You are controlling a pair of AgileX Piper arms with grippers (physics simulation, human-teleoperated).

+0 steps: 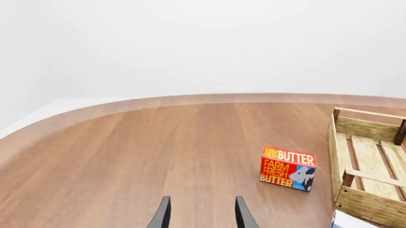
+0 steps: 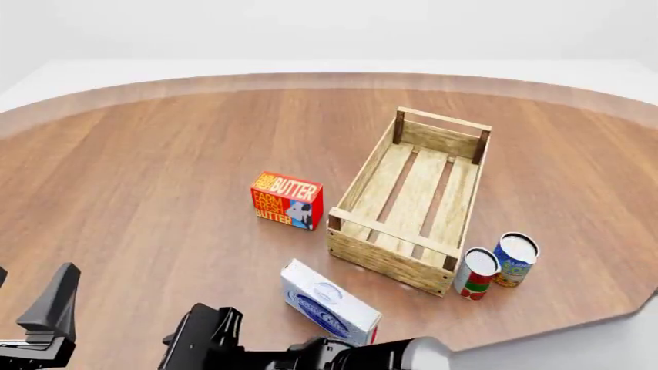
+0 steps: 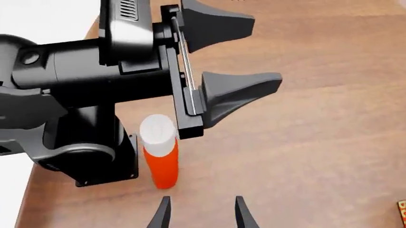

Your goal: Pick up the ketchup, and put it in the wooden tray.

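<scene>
Kid: Looking for the tall red-orange ketchup bottle with the white cap [image 3: 159, 156] comes first, right? Where is it?

Pal: It stands upright on the brown wooden table [image 2: 154, 177], at the near edge, just beside the left gripper. Only the right wrist view shows it.

Kid: Is anyone holding it?

Pal: No. The right gripper [image 3: 199, 213] hangs above it with its jaws apart and nothing between them. The left gripper [image 1: 199, 216] has its jaws apart too, and holds nothing.

Kid: So what is next?

Pal: I think the right gripper must go down and close around the bottle, without bumping the left arm. That will be a tight fit.

Kid: And then?

Pal: Then carry it far and to the right, into the long light-wood slatted tray [image 2: 355, 248], which sits beside the red butter box [image 2: 288, 200]
</scene>
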